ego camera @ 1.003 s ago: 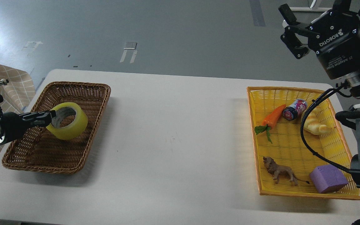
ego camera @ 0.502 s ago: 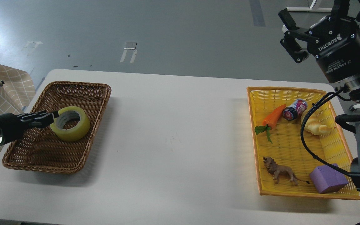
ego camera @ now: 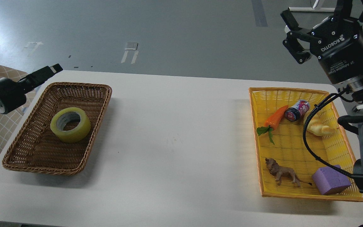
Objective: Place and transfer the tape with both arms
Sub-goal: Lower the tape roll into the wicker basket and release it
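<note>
The tape (ego camera: 70, 124) lies flat in the brown wicker basket (ego camera: 11, 157) near the worktop's left edge, its hole facing up and its axis upright, touched by nothing. The left gripper (ego camera: 53, 68) hangs above the far-left corner of the table, clear of the basket's far rim; it is seen side-on, so I cannot tell how far its fingers are parted. From there the roll lies nearer to the robot and lower, slightly to the right. The right gripper (ego camera: 290, 30) is up past the far-right corner with its fingers spread wide and nothing between them (well apart from the roll, the whole table between). So the left arm is much the nearer. A yellow basket (ego camera: 298, 196) along the right edge holds a toy carrot (ego camera: 275, 118), a can (ego camera: 296, 110), a lion figure (ego camera: 281, 173) and a purple block (ego camera: 331, 180).
</note>
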`<control>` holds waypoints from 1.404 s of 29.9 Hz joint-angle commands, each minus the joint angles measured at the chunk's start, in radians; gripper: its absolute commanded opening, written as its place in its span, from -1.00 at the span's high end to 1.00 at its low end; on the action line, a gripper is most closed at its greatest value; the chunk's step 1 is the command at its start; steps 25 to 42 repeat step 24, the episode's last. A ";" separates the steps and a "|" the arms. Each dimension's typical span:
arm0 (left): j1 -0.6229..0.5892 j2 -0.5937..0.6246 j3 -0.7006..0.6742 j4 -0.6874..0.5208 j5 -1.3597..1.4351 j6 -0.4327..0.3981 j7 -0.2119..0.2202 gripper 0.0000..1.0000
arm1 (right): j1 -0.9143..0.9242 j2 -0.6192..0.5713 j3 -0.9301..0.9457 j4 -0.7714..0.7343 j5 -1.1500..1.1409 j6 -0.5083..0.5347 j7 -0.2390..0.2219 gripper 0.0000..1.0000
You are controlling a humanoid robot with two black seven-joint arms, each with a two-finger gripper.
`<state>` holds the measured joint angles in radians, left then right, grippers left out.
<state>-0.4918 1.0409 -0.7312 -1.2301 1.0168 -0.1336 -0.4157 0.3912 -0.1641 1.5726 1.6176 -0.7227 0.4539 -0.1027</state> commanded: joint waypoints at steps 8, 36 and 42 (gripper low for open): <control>0.009 -0.214 -0.224 -0.321 -0.339 0.037 -0.017 -0.95 | 0.012 0.009 -0.042 -0.010 -0.083 -0.011 0.005 -1.00; 0.041 -0.854 -0.436 -0.304 -0.365 0.020 0.206 -0.96 | 0.042 0.164 -0.063 -0.090 -0.084 -0.092 0.014 -1.00; 0.041 -0.854 -0.436 -0.304 -0.365 0.020 0.206 -0.96 | 0.042 0.164 -0.063 -0.090 -0.084 -0.092 0.014 -1.00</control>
